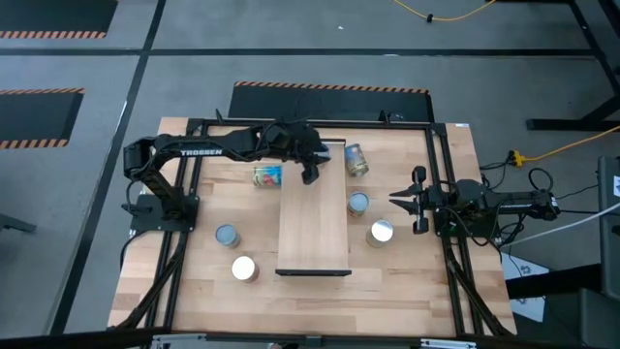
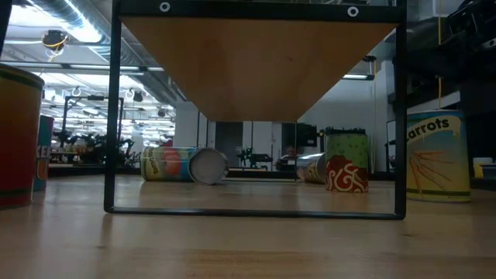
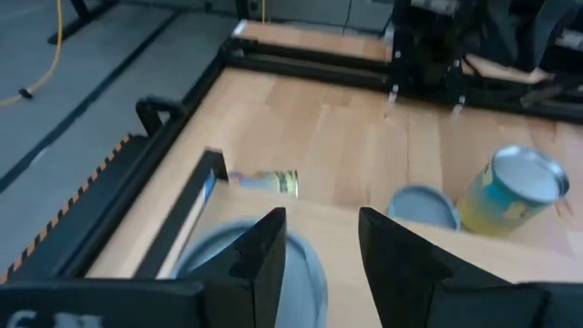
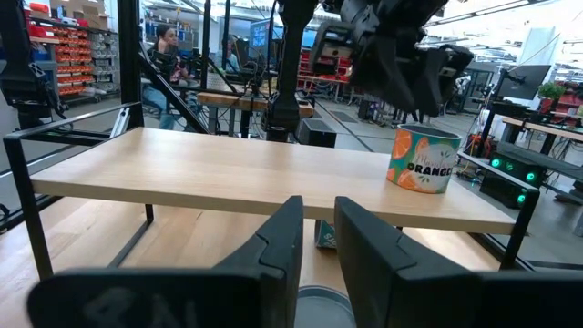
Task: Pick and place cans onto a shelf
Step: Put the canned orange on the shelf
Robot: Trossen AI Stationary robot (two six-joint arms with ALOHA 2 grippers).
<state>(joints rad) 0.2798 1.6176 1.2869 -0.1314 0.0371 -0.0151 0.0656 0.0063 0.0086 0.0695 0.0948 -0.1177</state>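
The shelf (image 1: 313, 218) is a pale board on a black frame (image 2: 256, 209) at mid table. An orange-labelled can (image 4: 424, 159) stands upright on its far end. My left gripper (image 1: 310, 173) hangs open just above that can, whose silver top (image 3: 219, 255) shows behind the fingers. My right gripper (image 1: 395, 199) waits right of the shelf, level, its fingers a narrow gap apart and empty. Two cans lie on their sides (image 1: 267, 175) (image 1: 356, 160). Several cans stand upright on the table, two of them (image 1: 358, 204) (image 1: 382, 232) near my right gripper.
Two more upright cans (image 1: 228, 236) (image 1: 244, 269) stand left of the shelf. The shelf's near half is bare board (image 1: 313, 247). A black frame (image 1: 441, 174) rings the table. A person (image 4: 164, 41) shows in the room beyond.
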